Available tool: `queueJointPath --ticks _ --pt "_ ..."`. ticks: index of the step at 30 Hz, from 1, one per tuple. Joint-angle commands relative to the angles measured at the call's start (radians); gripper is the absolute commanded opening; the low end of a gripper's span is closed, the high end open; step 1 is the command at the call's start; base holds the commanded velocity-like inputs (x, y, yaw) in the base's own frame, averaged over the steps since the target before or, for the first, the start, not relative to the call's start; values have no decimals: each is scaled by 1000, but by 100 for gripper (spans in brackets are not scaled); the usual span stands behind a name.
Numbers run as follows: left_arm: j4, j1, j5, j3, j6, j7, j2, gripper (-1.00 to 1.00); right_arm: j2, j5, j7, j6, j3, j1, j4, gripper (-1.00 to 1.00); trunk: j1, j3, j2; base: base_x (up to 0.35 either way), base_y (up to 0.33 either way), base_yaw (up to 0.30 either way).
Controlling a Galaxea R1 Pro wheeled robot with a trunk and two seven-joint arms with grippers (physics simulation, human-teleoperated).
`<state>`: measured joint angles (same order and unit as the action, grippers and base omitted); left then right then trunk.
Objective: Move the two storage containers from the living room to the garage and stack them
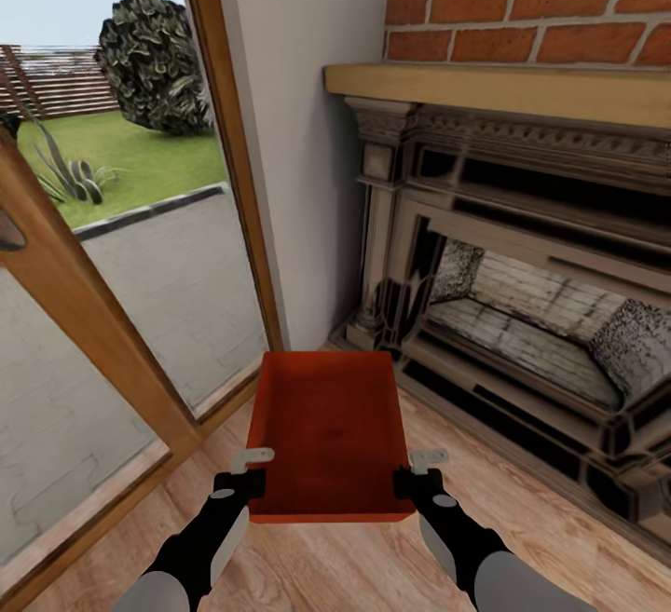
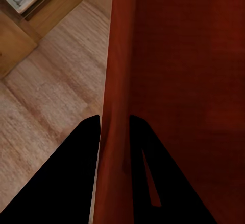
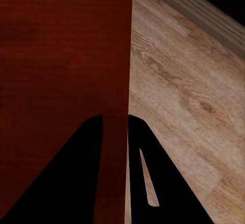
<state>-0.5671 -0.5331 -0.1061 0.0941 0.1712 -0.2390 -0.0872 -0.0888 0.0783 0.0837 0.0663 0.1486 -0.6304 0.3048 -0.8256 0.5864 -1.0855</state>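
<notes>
There is one red-orange storage container (image 1: pixel 326 435) to see here, and two grippers are holding it. It is an open box with smooth walls, and it sits between the two arms, out in front of the robot, over the light wood floor (image 1: pixel 354 565) of the living room. The left gripper (image 1: pixel 250 469) is closed on the left wall of the box near the corner closest to the robot. In the left wrist view, one dark finger (image 2: pixel 66 178) is outside the wall and the other is inside, with the thin red wall (image 2: pixel 115 81) pinched between them. The right gripper (image 1: pixel 417 470) is closed on the right wall of the same box, also near the close corner. In the right wrist view its two fingers (image 3: pixel 71 178) sit on each side of the wall, too. Past the box there is one brick fireplace (image 1: pixel 522 314) with a dark frame and one wood shelf (image 1: pixel 503 90) over it. To the left is one big glass door (image 1: pixel 140 249) with a wood frame, and grass and one bush (image 1: pixel 154 62) show outside.
</notes>
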Motion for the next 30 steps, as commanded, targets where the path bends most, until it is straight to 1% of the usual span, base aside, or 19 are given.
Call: queueJointPath --ticks 1,30 --pt "-20 -1 19 -5 -24 -17 1 -100 1 12 94 4 -3 0 -4 -100 0 -1 -1 0 0 0" --pt "-22 -1 19 -4 -24 -17 1 -100 0 12 94 4 -3 0 -4 -100 0 -47 -1 0 0 0"
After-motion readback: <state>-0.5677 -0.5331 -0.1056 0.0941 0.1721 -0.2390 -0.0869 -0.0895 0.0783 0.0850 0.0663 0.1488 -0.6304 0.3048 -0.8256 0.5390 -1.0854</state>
